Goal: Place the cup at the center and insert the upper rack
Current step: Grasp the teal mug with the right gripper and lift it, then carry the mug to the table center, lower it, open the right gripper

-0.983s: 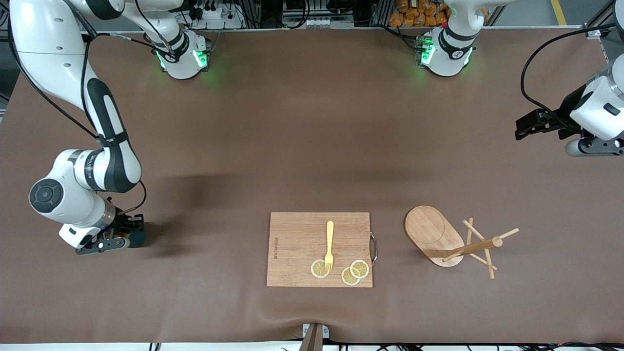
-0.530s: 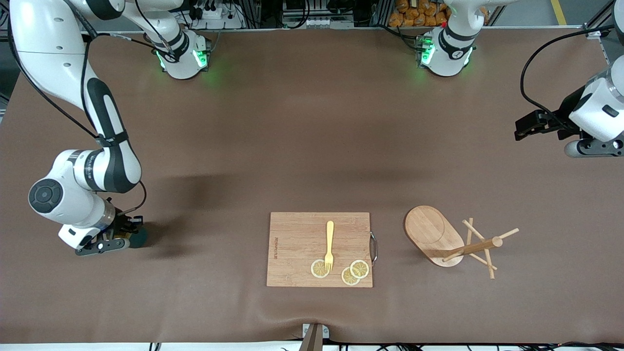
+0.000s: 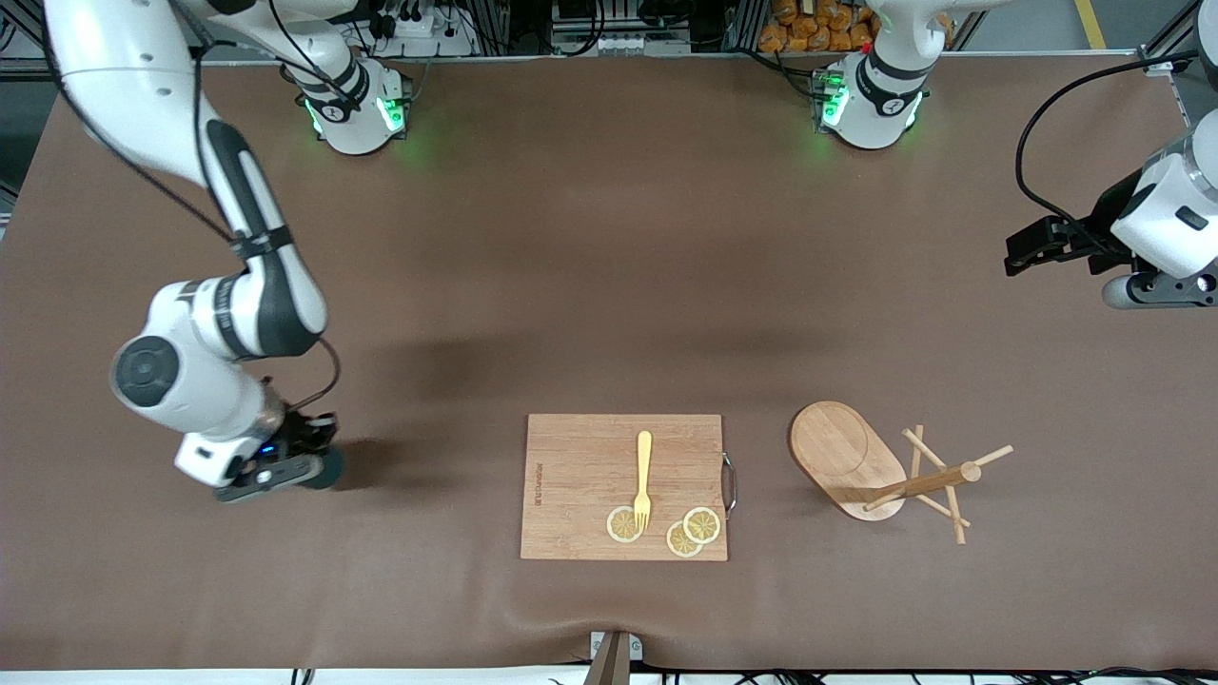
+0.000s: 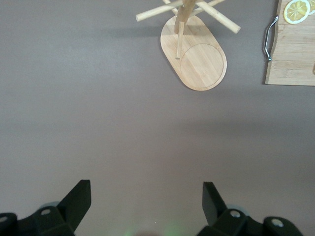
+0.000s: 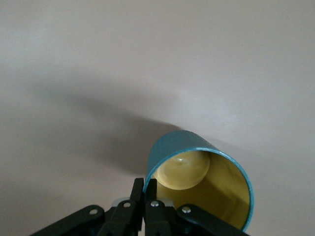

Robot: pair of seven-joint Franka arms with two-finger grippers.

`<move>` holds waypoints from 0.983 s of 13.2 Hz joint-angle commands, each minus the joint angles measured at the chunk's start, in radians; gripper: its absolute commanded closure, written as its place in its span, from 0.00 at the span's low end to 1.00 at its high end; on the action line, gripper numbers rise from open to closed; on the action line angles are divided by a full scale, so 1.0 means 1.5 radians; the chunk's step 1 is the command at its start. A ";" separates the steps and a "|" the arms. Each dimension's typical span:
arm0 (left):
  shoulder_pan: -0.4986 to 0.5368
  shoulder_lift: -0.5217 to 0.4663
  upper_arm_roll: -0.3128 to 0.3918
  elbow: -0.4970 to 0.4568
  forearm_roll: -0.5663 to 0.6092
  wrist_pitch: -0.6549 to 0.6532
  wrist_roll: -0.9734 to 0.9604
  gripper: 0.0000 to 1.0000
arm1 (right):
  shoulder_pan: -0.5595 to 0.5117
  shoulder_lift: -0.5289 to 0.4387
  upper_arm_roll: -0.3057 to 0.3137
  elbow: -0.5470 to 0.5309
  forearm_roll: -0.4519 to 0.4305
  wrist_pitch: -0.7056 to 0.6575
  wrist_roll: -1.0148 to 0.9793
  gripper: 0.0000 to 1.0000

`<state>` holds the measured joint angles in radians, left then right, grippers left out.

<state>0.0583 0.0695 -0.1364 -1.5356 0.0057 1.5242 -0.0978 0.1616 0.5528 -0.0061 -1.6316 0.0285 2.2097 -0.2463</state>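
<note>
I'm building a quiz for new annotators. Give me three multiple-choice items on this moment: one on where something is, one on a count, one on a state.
1. Where does the fork lie?
A. on the cutting board
B. on the bare table cover
C. on the mug tree's base

2. How many lemon slices are on the board?
A. one
B. three
C. five

3. How is the right gripper?
A. open over the board
B. shut on nothing
C. shut on the cup

Answers:
1. A, the fork rests on the board, its tines on one slice.
2. B, three slices show near the board's nearer edge.
3. C, the right wrist view shows its fingers pinching the cup's rim.
</note>
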 commanded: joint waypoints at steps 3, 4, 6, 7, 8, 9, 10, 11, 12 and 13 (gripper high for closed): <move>0.006 -0.003 -0.005 -0.005 0.017 0.005 -0.007 0.00 | 0.147 -0.035 -0.002 -0.011 0.010 -0.024 0.014 1.00; 0.007 -0.003 -0.005 -0.005 0.016 0.005 -0.007 0.00 | 0.184 -0.035 -0.002 -0.011 0.009 -0.024 0.014 1.00; 0.007 -0.003 -0.005 -0.005 0.017 0.005 -0.007 0.00 | 0.247 -0.032 -0.002 -0.011 0.028 -0.023 0.015 1.00; 0.007 -0.003 -0.004 -0.006 0.016 0.005 -0.007 0.00 | 0.271 -0.030 -0.003 -0.011 0.057 -0.023 0.020 1.00; 0.007 -0.003 -0.003 -0.006 0.017 0.007 -0.006 0.00 | 0.296 -0.028 -0.003 -0.010 0.074 -0.023 0.022 1.00; 0.007 -0.003 -0.003 -0.006 0.017 0.008 -0.006 0.00 | 0.320 -0.028 -0.003 -0.010 0.075 -0.023 0.022 1.00; 0.009 -0.002 -0.003 -0.006 0.017 0.008 -0.006 0.00 | 0.336 -0.028 -0.003 -0.010 0.076 -0.024 0.023 1.00; 0.010 -0.002 -0.003 -0.006 0.017 0.009 -0.005 0.00 | 0.353 -0.028 -0.003 -0.011 0.076 -0.025 0.022 1.00; 0.010 -0.002 -0.004 -0.007 0.017 0.010 -0.005 0.00 | 0.374 -0.025 -0.003 -0.011 0.075 -0.025 0.023 1.00; 0.010 -0.002 -0.003 -0.009 0.017 0.012 -0.004 0.00 | 0.396 -0.021 -0.003 -0.011 0.075 -0.025 0.041 1.00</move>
<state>0.0671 0.0696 -0.1338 -1.5429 0.0058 1.5291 -0.0978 0.7043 0.5251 0.0019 -1.6383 0.1201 2.1776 -0.2061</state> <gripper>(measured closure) 0.000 0.965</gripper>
